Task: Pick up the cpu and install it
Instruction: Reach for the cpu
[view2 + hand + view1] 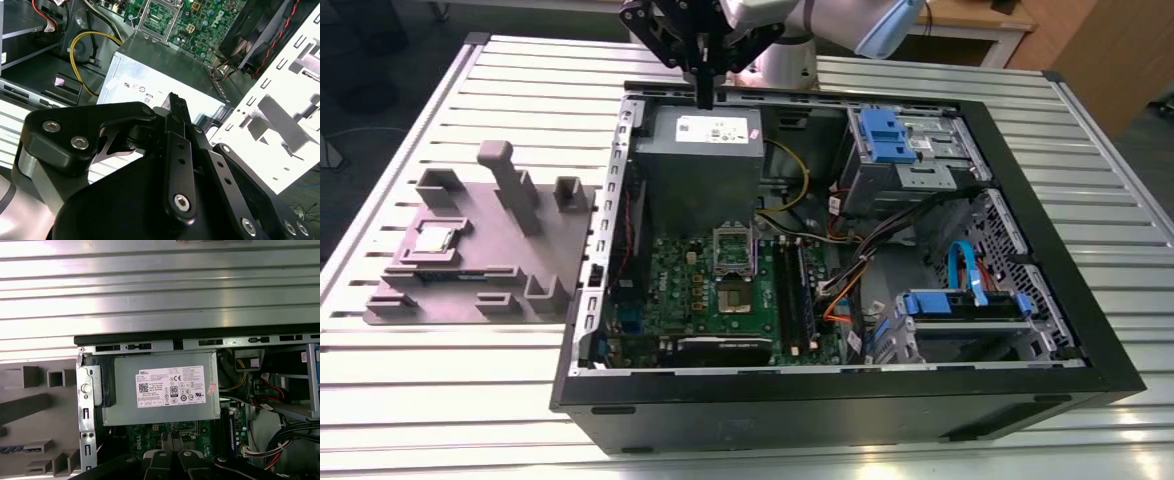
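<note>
Hand: the hand (706,97) hangs over the far edge of the open case (854,405). Its fingers are drawn narrow, tips together, with nothing between them. Both wrist views show the same pinched, empty tips.
Directly below the hand: the grey power-supply box (700,150) sits below it, label side up. The hand is above it and apart from it, not touching.
Further into the case: the green board (700,320) lies beyond the box, with the socket (735,298) near its middle. I see no chip seated in the socket, though its metal frame makes this hard to tell for sure.
Outside the case: a grey fixture (547,255) with posts and pockets rests on the slatted desk (454,400), just beside the case on the exterior view's left.
Cpu: the cpu (434,238), a small silvery square, lies flat in a pocket of the fixture. It is well apart from the hand.
Step in hand: by my reading this is the approach to the pick-up. Nothing is grasped and nothing is installed.
What the pick-up calls for: as I judge it, the hand must travel sideways out over the case wall to the fixture. The fingers must spread wider than the chip and close on its edges, squared up so it lifts level.
</note>
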